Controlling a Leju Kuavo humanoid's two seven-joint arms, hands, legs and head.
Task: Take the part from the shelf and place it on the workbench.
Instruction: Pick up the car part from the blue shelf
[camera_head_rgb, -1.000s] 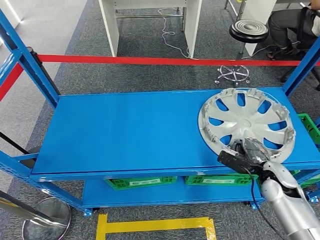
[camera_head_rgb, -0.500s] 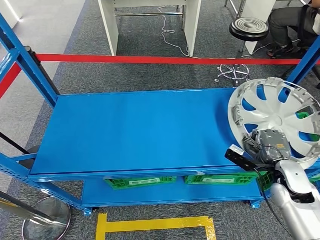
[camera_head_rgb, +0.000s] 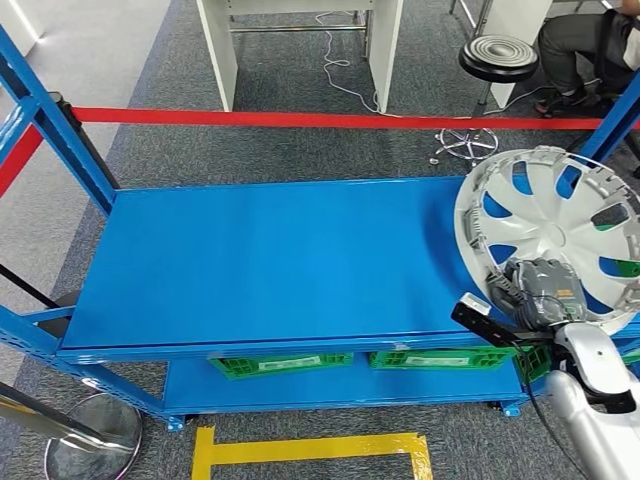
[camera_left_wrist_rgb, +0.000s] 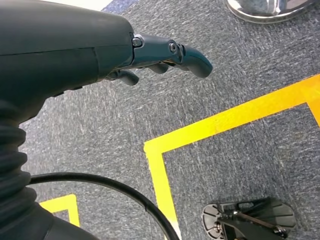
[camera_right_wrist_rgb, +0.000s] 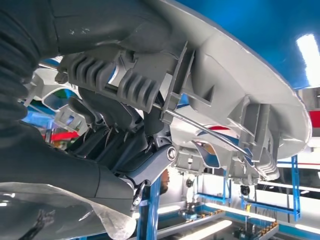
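While the workbench itself is nowhere among these views, the first half of the job looks done: the right hand (camera_head_rgb: 537, 290) holds the hubcap (camera_head_rgb: 549, 232) by its near rim, and the part sits tilted, its far edge raised, over the right end of the blue shelf (camera_head_rgb: 264, 260), overhanging the shelf's right side. Whether its low edge touches the shelf top I cannot tell. Judged from this, lift-off is under way or just complete; carrying and setting down on the bench are both left to do. Right wrist view: the dark fingers (camera_right_wrist_rgb: 113, 117) wrap the hubcap's rim from underneath, among the moulded clips and the wire retaining ring on its back. Hubcap: silver-grey plastic wheel cover, round, curved spokes with openings through which the blue shelf shows, small central boss, ribbed clip tabs around the perimeter. Light and broad, so it will likely swing on a one-edge hold. Left hand (camera_left_wrist_rgb: 113, 55) hangs over grey carpet and yellow floor tape (camera_left_wrist_rgb: 211, 125), holding nothing, fingers loosely extended with a slight curl. Green crates (camera_head_rgb: 279, 364) sit on the lower shelf tier. Red barrier tape (camera_head_rgb: 302, 120) runs behind the shelf; a stool (camera_head_rgb: 496, 60) and a seated person (camera_head_rgb: 581, 45) beyond it.
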